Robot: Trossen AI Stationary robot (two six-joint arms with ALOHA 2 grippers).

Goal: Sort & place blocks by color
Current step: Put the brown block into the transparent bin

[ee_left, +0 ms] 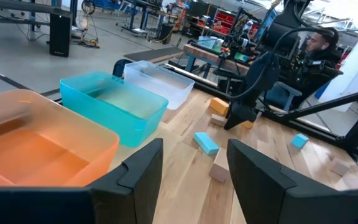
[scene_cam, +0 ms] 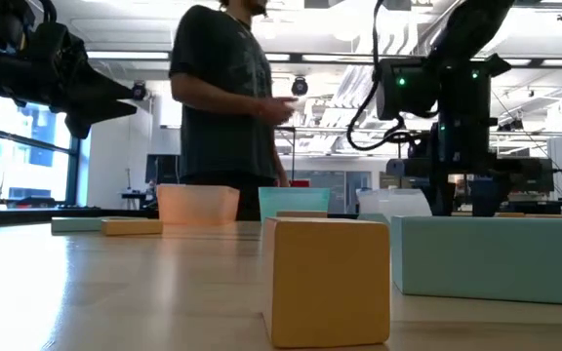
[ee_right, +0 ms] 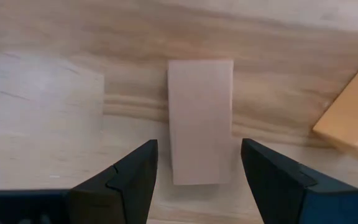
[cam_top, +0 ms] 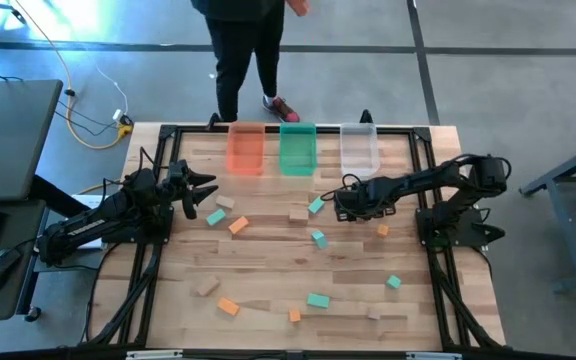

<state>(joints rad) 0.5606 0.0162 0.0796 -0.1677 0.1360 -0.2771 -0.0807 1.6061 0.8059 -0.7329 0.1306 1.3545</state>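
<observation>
Right gripper [ee_right: 194,171] is down low over the table with its fingers spread apart, nothing between them yet. A tan block [ee_right: 200,121] lies flat on the wood just ahead of the fingertips, lined up with the gap, long side running away from the wrist. You can't tell from the wrist view whether the fingers touch it; they look just short of it. An orange block [ee_right: 351,121] sits off to one side of it, angled, apart from the tan one.

From above you see the right gripper [cam_top: 343,203] reaching toward table centre, below the clear tray [cam_top: 359,150]. A teal block [cam_top: 316,205] lies just beside it, and a small orange cube [cam_top: 383,231] sits near the forearm.

Left gripper [cam_top: 205,190] hangs off the table surface, below the orange tray [cam_top: 246,151], fingers parted and empty. Its wrist view shows both fingers [ee_left: 143,171] wide apart, looking past the orange tray and the green tray [cam_top: 297,150] toward the right arm.

All 3 trays look empty from above. Other blocks are scattered loose on the table: teal [cam_top: 214,216], orange [cam_top: 238,226] and tan [cam_top: 298,214] near centre; tan [cam_top: 205,287], orange [cam_top: 228,307], teal [cam_top: 317,300] and teal [cam_top: 394,282] along the near side.

A person [cam_top: 248,50] stands at the far edge, behind the trays.
</observation>
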